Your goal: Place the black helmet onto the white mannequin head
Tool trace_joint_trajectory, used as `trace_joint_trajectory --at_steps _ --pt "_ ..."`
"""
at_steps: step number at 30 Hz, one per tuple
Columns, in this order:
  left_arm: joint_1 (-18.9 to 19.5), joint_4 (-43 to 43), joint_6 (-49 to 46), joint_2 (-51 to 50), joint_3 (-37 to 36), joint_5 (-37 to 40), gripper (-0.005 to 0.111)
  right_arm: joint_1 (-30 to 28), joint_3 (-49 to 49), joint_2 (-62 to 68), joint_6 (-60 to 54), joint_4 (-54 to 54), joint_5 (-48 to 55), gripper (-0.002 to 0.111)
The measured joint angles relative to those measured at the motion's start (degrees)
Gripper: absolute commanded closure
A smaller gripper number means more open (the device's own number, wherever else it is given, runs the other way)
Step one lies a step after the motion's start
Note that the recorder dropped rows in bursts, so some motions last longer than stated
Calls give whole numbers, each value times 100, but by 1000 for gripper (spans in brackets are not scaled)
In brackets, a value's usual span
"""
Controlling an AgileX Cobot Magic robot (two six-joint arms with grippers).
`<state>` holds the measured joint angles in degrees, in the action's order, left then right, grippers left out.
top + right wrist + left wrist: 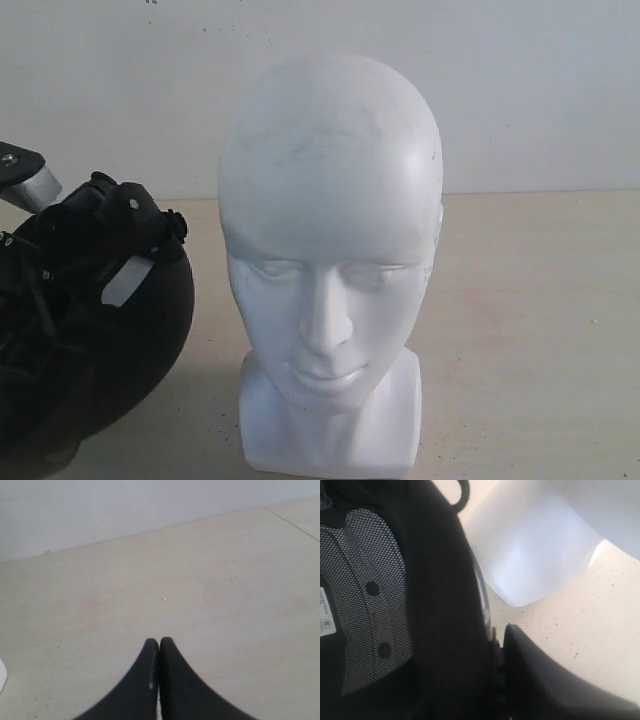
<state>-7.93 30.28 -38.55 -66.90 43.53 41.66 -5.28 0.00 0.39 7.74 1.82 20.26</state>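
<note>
Matte black helmet (150,330) pinched at its rim by left tool (495,647); right tool (159,647) closed, empty.

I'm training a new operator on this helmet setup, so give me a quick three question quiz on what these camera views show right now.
1. Fill in: the right hand is ___ (open or shut), holding nothing.
2. Which hand is on the black helmet? A. the left hand B. the right hand C. both
3. True or false: the helmet already sits on the white mannequin head.
Key: 1 shut; 2 A; 3 false.
</note>
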Motion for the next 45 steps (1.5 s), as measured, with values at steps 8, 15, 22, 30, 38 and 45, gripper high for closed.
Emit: trace_joint_trajectory --at_steps 8,15,22,30,38,45 --pt "0 -816 1451 982 -303 -634 102 0 0 0 0 0 0 108" --pt "0 -1046 2863 2182 -644 -1093 102 0 0 0 0 0 0 108" --pt "0 -1449 4386 3236 -671 -1558 102 0 0 0 0 0 0 108" --pt "0 -1797 5587 3942 -671 -1786 102 0 0 0 0 0 0 108" --pt "0 -1463 5472 4071 -671 -1853 102 0 0 0 0 0 0 108" --pt "0 -2800 7640 4255 -696 -2257 102 0 0 0 0 0 0 108"
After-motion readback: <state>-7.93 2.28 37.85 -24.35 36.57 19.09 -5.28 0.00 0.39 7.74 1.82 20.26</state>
